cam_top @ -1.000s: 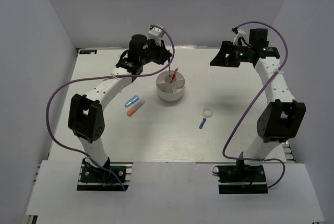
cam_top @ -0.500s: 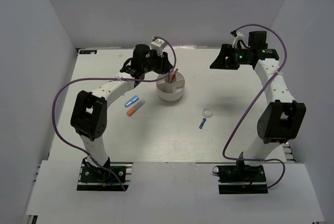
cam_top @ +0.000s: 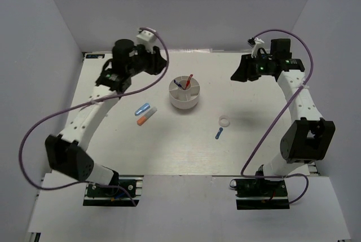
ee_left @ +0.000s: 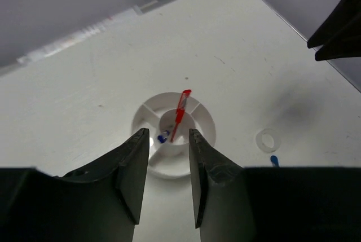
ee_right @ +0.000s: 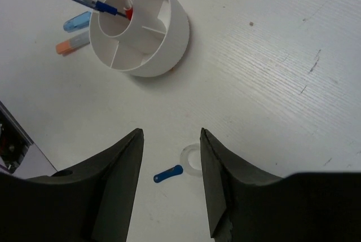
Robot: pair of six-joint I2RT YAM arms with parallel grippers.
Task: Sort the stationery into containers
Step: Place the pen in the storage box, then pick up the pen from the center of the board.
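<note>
The round white tub (cam_top: 184, 100) with inner dividers stands at the table's middle back. The thin red pen (cam_top: 188, 80) and thin blue pen (cam_top: 179, 84) lean in its centre compartment. My left gripper (cam_top: 161, 63) is open and empty, raised left of the tub; in its wrist view the tub (ee_left: 206, 119), red pen (ee_left: 180, 112) and blue pen (ee_left: 163, 136) lie beyond the fingers. My right gripper (cam_top: 240, 71) is open and empty, high at the back right. The light-blue capsule (cam_top: 142, 109), orange-white capsule (cam_top: 146, 119), white ring (cam_top: 225, 121) and dark-blue piece (cam_top: 218, 134) lie on the table.
The right wrist view shows the tub (ee_right: 169, 33), both capsules left of it (ee_right: 77, 22) (ee_right: 72, 43), and the ring (ee_right: 192, 157) with the dark-blue piece (ee_right: 168, 174) between its open fingers, far below. White walls enclose the table at the back and sides.
My left gripper has drawn back from the tub to the left and up. The blue pen now shows in the tub beside the red pen. The right arm has shifted slightly.
</note>
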